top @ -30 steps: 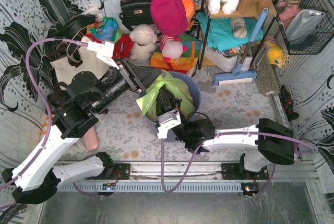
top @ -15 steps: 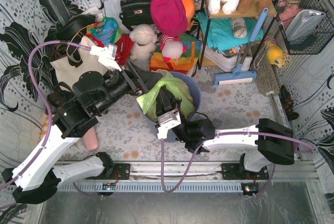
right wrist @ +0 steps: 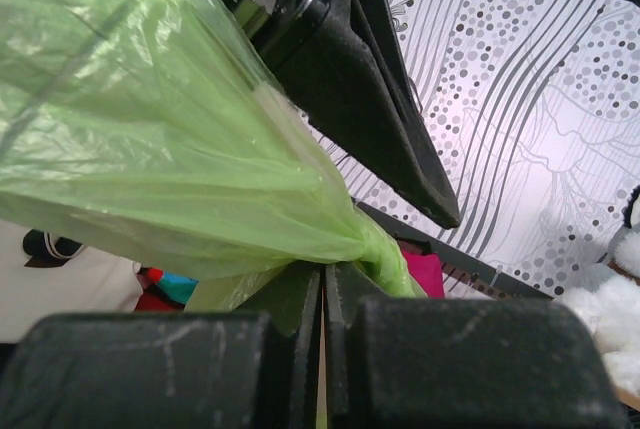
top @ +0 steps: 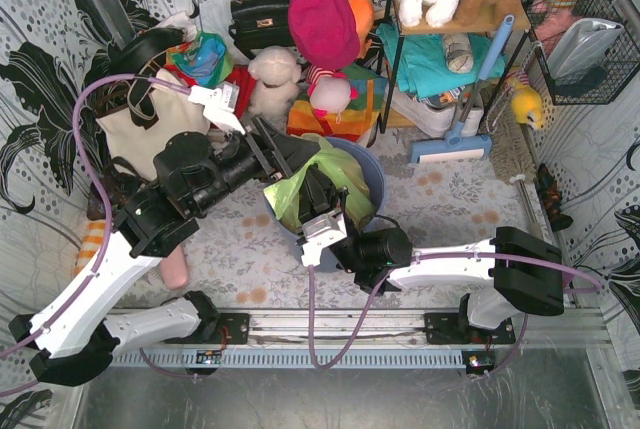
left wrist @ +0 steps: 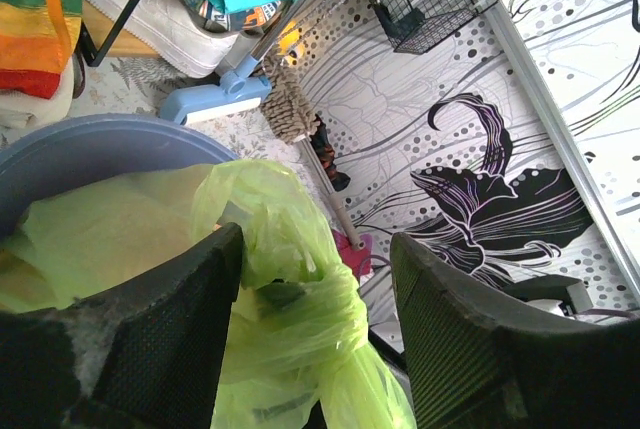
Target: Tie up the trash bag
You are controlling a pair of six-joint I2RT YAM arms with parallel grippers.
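Observation:
The trash bag [top: 322, 177] is thin lime-green plastic and sits in a round blue-grey bin [top: 373, 175]. Its top is gathered into a twisted, knotted bunch [left wrist: 300, 299]. My left gripper [top: 296, 159] hovers over the bin's left rim. In the left wrist view it [left wrist: 318, 241] stands open, with the bunch between its fingers [left wrist: 170, 329] and brushing the left one. My right gripper [top: 317, 192] reaches in from the near side. The right wrist view shows it [right wrist: 325, 277] shut, pinching a gathered neck of the bag [right wrist: 150, 139] at its fingertips.
A cream tote bag [top: 140, 131] stands left of the left arm. Plush toys [top: 276, 79], a black handbag [top: 260, 15] and a magenta bag [top: 322, 21] crowd the back. At the right are a shelf with teal cloth [top: 437, 57], a blue mop [top: 450, 149] and a wire basket [top: 585, 49].
My left gripper has opened wider around the bag's bunch, and the left arm has shifted slightly right. The right gripper has stayed shut on the bag in the same place.

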